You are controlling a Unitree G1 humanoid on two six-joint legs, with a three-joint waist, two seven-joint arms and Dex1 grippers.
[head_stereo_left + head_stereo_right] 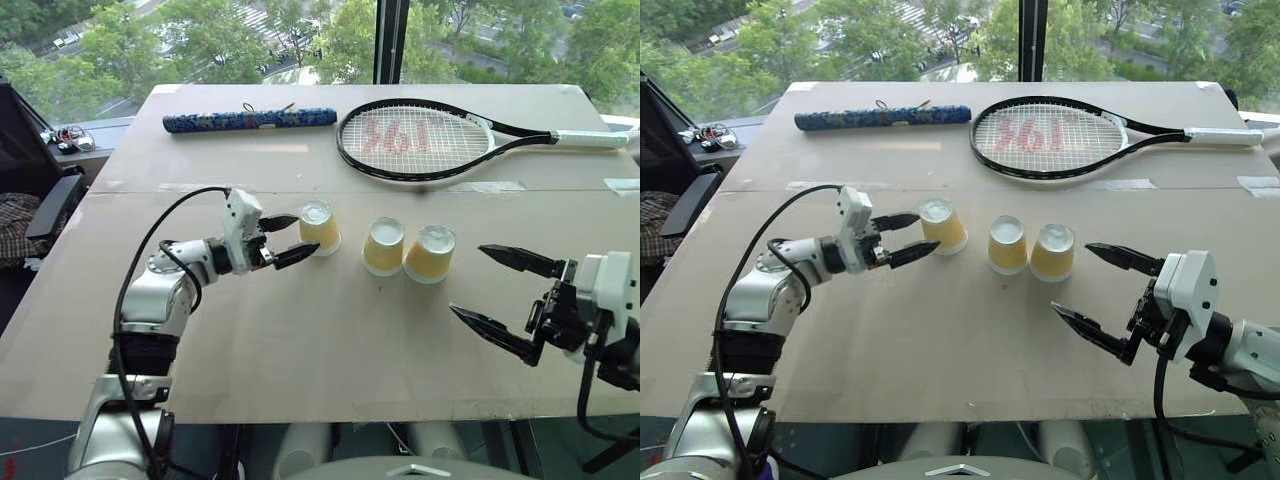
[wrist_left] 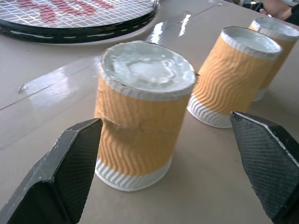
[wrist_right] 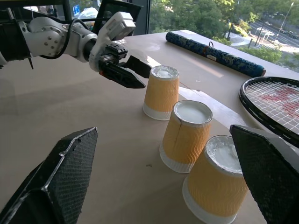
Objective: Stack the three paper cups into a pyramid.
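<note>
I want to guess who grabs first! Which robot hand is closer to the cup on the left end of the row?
The left. The left gripper is open right at the left-end cup, fingers reaching either side. The right gripper is open too, past the other two cups.

three paper cups (image 1: 384,245), one racket (image 1: 420,138), one tube (image 1: 250,120)

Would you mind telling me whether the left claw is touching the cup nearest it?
Apart. The left wrist view shows table on the right side between the cup and the open left claw.
</note>
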